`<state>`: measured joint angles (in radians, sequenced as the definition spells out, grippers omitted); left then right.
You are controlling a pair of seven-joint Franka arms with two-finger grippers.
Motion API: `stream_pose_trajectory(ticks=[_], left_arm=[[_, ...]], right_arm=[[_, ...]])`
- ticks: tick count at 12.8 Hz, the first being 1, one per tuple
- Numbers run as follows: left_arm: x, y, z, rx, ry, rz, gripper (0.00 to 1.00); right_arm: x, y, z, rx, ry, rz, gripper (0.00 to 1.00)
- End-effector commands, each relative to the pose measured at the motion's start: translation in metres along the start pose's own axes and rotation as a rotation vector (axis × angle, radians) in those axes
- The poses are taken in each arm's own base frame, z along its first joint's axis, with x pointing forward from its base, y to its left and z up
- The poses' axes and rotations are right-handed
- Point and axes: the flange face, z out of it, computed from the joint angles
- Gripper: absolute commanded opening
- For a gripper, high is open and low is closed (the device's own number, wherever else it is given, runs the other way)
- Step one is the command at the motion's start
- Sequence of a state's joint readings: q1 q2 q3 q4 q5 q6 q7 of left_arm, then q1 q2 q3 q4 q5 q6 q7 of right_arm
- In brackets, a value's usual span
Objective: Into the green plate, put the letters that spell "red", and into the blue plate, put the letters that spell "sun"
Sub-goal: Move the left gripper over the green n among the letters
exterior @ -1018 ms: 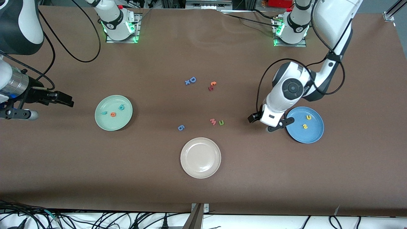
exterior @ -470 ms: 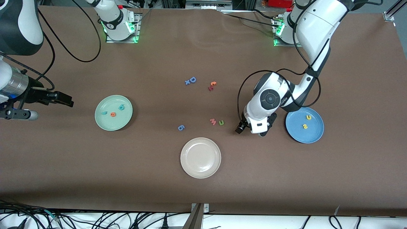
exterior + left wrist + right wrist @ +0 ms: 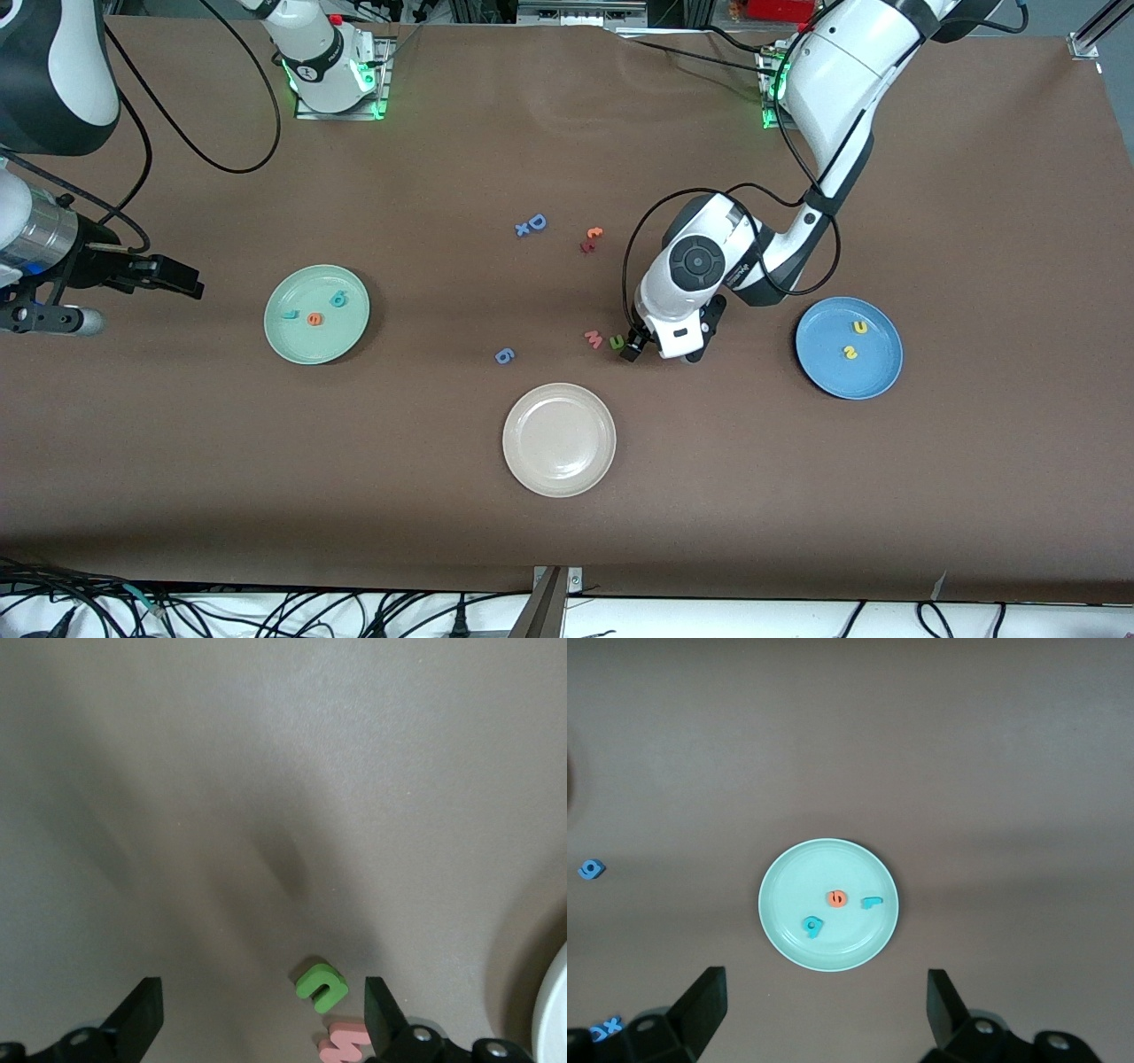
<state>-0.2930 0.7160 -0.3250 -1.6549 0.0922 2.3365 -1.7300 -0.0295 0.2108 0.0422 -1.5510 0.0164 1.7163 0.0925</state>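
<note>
Just beside the spread left gripper (image 3: 645,347) lies the green "n" (image 3: 617,342).

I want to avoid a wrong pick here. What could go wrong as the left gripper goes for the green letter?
1. The green "n" lies close beside the pink letter; the open left gripper might catch or push the pink one too.
2. In the left wrist view the "n" sits near one finger, not centred, so closing may nudge it aside.
3. The beige-white plate lies near; a low sweep might touch its rim.
</note>
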Motion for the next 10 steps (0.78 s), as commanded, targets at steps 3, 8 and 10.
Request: stream_pose_trajectory(ticks=[3, 8, 10], left_arm=[[0.005, 0.015, 0.02, 0.008, -0.016, -0.092, 1.0], [0.003, 0.025, 0.025, -0.003, -0.026, -0.105, 1.0], [0.003, 0.03, 0.026, -0.01, -0.03, -0.108, 1.0]], right_arm=[[-0.003, 0.004, 0.002, -0.006, 0.006, 0.006, 1.0], [-0.002, 0.004, 0.003, -0.007, 0.008, 0.006, 1.0], [-0.002, 0.004, 0.003, -0.006, 0.008, 0.006, 1.0]])
